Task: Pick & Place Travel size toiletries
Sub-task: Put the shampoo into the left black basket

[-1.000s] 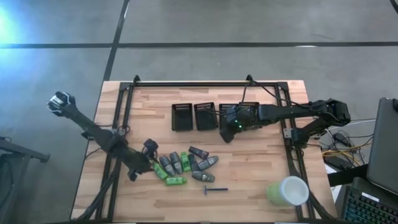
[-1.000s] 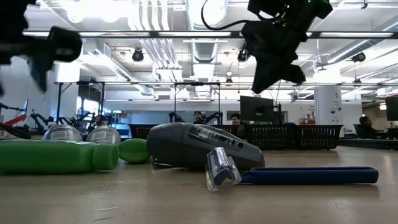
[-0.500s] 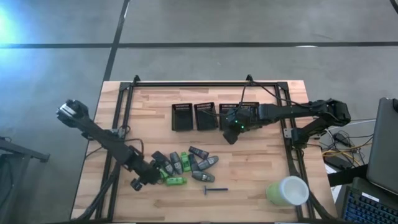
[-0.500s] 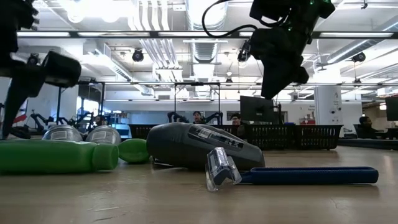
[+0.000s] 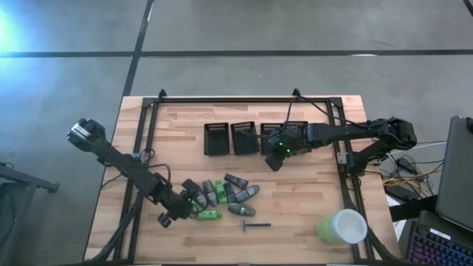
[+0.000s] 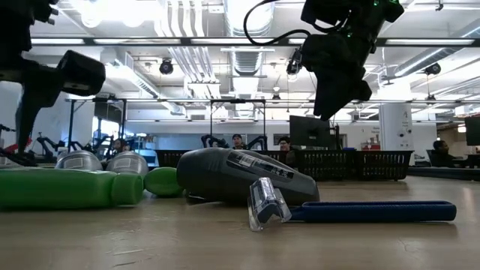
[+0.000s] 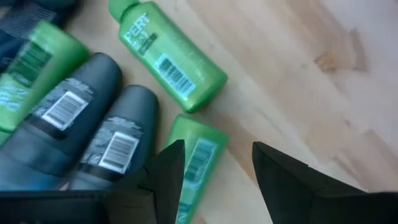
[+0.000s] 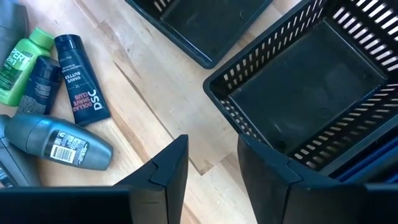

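L gripper point(image 7: 214, 180), fingers apart, hovers at the near-left edge of the toiletries point(image 5: 222, 196) mid-table; a green bottle point(image 7: 198, 163) lies lengthwise between them. R gripper point(image 8: 211, 165), also spread, empty, by far bins point(image 5: 244, 137).

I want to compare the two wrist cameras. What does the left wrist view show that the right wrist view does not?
Only the left wrist view: the open left gripper just above a green bottle, with two grey deodorants beside it.
Only the right wrist view: two black mesh bins, a dark blue tube, and the open right gripper.
Both: the wooden table and green toiletries.
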You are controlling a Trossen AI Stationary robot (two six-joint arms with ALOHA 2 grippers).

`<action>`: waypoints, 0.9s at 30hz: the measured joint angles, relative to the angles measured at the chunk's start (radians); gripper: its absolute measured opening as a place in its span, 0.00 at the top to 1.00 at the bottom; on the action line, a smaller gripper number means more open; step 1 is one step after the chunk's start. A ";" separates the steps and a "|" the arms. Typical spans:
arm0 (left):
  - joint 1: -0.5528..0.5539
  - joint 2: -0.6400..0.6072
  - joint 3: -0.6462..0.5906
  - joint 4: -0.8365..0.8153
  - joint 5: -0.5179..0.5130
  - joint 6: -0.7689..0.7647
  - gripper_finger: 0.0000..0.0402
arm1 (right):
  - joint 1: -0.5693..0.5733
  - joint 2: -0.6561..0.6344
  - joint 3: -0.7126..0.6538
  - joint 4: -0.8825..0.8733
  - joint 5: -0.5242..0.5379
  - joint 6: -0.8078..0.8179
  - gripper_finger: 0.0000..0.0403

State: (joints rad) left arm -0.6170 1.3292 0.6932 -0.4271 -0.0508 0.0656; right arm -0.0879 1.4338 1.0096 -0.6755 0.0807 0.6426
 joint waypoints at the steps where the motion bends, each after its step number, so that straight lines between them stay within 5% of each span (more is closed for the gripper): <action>1: 0.000 -0.001 -0.002 0.001 -0.014 0.012 0.52 | 0.000 0.000 0.000 0.000 0.000 0.000 0.65; 14: 0.030 0.012 -0.057 0.000 -0.116 0.173 0.52 | 0.000 0.000 0.000 0.001 0.000 0.004 0.57; 27: 0.107 0.073 -0.060 0.012 0.018 0.194 0.52 | 0.000 0.000 0.000 0.002 0.000 0.004 0.50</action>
State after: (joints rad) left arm -0.5098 1.4021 0.6331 -0.4152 -0.0328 0.2600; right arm -0.0879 1.4338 1.0097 -0.6731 0.0802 0.6468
